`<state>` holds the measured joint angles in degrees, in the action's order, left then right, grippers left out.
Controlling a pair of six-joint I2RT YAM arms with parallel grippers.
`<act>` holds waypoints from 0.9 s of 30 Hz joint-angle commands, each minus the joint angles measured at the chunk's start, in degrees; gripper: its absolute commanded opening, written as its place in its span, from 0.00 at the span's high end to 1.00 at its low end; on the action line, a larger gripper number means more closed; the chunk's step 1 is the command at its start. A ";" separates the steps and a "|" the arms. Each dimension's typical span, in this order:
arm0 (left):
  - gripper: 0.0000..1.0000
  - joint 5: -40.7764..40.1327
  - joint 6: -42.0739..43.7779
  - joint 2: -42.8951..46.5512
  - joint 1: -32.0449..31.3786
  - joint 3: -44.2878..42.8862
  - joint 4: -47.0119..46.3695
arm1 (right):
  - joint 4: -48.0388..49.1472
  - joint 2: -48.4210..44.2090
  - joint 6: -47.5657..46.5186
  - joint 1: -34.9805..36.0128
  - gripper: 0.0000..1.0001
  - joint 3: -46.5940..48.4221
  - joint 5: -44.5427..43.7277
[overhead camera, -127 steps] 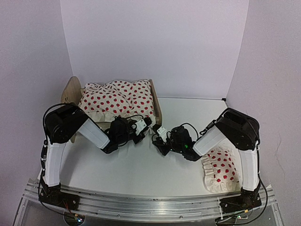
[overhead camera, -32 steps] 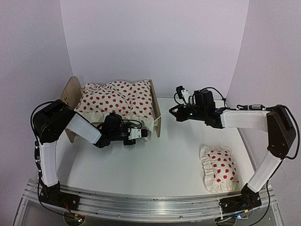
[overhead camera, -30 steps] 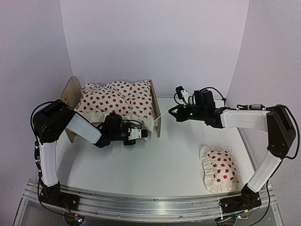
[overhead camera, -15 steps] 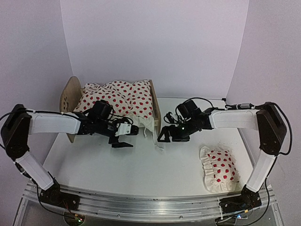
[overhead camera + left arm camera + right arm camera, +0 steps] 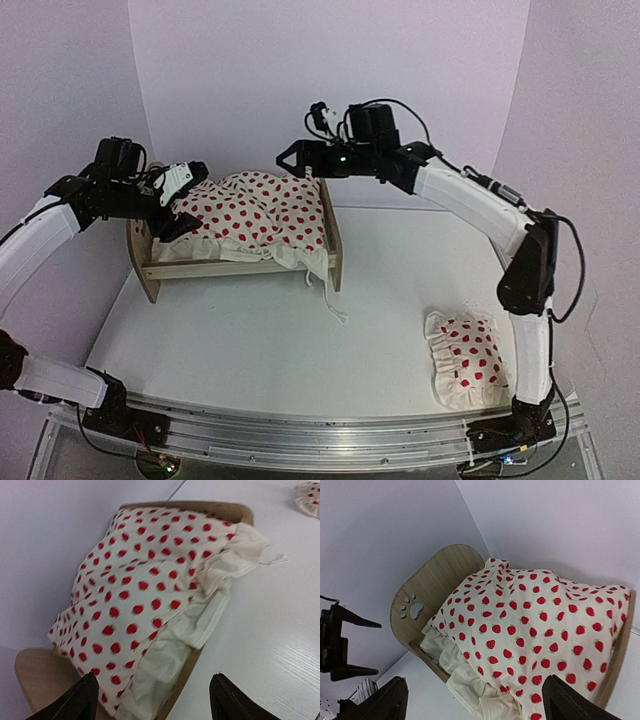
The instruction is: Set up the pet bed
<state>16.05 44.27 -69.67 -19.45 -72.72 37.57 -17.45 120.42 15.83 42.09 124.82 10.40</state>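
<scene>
Pet bed (image 5: 212,268) lies below left gripper (image 5: 170,212), right gripper (image 5: 288,160).

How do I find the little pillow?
Start at the wooden pet bed, back left on the table. Look across to the near right corner. The pillow lies alone there, small and ruffled; the matching red-spotted blanket covers the bed.
</scene>
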 commanded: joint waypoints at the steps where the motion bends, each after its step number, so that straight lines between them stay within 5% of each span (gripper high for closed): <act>1: 0.23 -19.43 -0.80 -7.19 3.16 -8.73 10.32 | -2.13 13.10 -0.57 3.77 0.07 10.51 -4.70; 12: 0.23 -28.75 5.26 -26.39 8.48 -20.35 22.52 | 8.00 20.86 -2.29 7.73 0.11 10.88 -9.48; 21: 0.28 -28.51 4.53 -33.37 8.76 -16.62 20.28 | 10.33 21.44 -2.77 8.37 0.10 7.11 -10.26; 24: 0.45 -28.23 4.35 -34.12 8.73 -15.33 19.53 | 10.91 21.44 -2.86 8.37 0.10 6.95 -9.66; 27: 0.84 -27.25 3.73 -33.05 8.71 -17.72 20.00 | 11.29 20.63 -3.00 8.36 0.10 5.91 -9.78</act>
<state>-12.06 49.29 -103.67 -10.70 -88.32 57.93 -9.40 143.46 13.48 50.24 131.76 1.06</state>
